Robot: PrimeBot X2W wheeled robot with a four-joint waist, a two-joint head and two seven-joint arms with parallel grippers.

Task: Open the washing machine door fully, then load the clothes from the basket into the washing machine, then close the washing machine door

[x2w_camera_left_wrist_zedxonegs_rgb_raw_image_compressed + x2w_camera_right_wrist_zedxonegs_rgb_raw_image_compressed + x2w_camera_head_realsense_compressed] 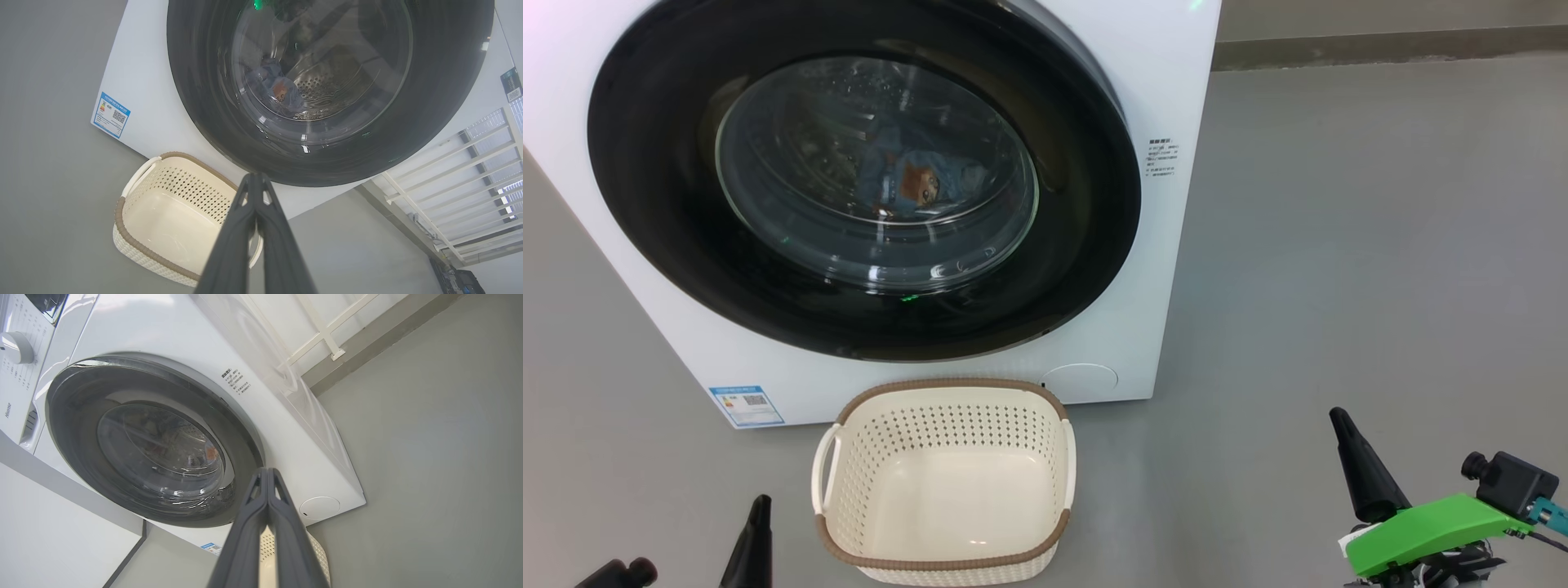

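The white washing machine [1143, 73] stands at the upper left of the head view, its round black-rimmed door [645, 188] shut flat against the front. Through the glass I see light blue clothes [915, 180] with an orange patch lying inside the drum; the same clothes [282, 92] appear in the left wrist view. On the floor just in front stands the cream basket [947, 572], nothing in it. My left gripper [760, 502] hangs low to the basket's left, shut and holding nothing. Far off at the lower right, my right gripper [1338, 416] is shut too, nothing in it.
Grey floor spreads to the right of the machine up to a wall skirting [1388, 45]. A blue energy label [745, 405] sits on the machine's lower front. A white railing [470, 163] stands beside the machine. A white panel [49, 535] lies close at the right wrist view's lower left.
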